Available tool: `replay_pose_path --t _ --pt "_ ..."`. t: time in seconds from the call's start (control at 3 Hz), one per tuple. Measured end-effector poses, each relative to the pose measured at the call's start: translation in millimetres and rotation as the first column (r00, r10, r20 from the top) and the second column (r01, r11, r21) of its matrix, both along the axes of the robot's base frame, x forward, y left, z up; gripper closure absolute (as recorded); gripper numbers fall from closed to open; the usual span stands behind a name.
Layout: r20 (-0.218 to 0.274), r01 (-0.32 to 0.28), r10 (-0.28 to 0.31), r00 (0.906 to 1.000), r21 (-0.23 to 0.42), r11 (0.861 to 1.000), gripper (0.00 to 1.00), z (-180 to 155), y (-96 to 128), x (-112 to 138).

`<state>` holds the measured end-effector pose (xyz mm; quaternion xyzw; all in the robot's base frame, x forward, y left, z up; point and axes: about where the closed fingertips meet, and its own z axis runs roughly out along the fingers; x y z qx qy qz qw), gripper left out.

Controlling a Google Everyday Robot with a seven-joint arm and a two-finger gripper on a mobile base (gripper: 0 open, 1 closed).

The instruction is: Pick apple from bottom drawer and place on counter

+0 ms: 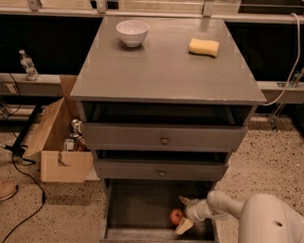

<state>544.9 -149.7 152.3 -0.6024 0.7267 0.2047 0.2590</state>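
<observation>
Straddling the apple (175,216) in the bottom drawer (137,209), the end effector (182,213) stands open.

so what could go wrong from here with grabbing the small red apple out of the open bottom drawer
The open gripper sits low in the deep grey-brown bottom drawer, right against the small round red apple; a nudge could send the apple rolling across the bare floor. Lifting straight up, the arm may hit the middle drawer front just above.
</observation>
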Motion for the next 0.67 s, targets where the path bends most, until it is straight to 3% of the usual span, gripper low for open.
replay_pose_path --t 0.67 --pt "-0.01 -0.012 0.011 0.9999 -0.028 1.0 0.41 -18.5 3.3 -0.4"
